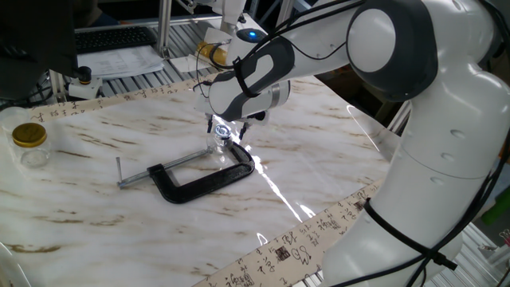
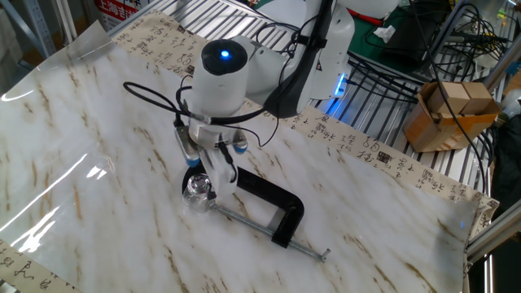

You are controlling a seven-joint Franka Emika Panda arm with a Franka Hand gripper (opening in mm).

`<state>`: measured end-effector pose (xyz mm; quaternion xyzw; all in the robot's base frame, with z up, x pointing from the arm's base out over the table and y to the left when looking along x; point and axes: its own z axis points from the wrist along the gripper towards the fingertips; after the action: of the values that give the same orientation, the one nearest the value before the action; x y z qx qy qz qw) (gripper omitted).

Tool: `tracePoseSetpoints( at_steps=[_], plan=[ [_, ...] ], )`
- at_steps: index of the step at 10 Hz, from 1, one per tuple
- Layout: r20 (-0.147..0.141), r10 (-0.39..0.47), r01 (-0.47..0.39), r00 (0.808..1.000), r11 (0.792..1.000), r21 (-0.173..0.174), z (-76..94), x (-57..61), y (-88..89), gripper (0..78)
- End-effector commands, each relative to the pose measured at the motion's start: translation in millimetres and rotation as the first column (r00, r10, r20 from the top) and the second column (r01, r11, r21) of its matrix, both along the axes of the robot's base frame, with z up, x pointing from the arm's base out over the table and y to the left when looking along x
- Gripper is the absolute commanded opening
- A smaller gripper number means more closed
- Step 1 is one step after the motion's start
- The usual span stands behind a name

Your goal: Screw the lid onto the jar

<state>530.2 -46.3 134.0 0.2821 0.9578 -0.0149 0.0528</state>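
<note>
The tiny clear glass jar (image 1: pixel 218 145) stands upright on the marble table, against the jaw end of the black C-clamp (image 1: pixel 203 180). The small silvery lid (image 1: pixel 224 131) with a bluish glint sits on top of the jar. My gripper (image 1: pixel 223 132) points straight down over the jar, and its fingers are open around the lid. In the other fixed view the jar (image 2: pixel 194 190) shows just left of my gripper (image 2: pixel 208 181), whose fingers leave the lid in view. The wrist is turned about its vertical axis.
The C-clamp (image 2: pixel 273 198) lies flat, its screw rod pointing away from the jar. A larger clear jar with a gold lid (image 1: pixel 29 143) stands at the table's far left. A cardboard box (image 2: pixel 448 110) and cables lie beyond the table edge.
</note>
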Motion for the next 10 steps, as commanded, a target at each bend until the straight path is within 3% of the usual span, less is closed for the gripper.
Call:
tracePoseSetpoints(
  at_steps=[1,3,10],
  plan=[
    [-0.02,0.559,-0.559,0.829,0.829,-0.027,9.5,12.9,0.3,77.5],
    [-0.027,0.586,-0.587,0.81,0.809,-0.035,9.5,16.5,-0.1,77.5],
    [-0.018,0.612,-0.613,0.79,0.79,-0.026,-1.2,19.3,-5.4,77.5]
  ],
)
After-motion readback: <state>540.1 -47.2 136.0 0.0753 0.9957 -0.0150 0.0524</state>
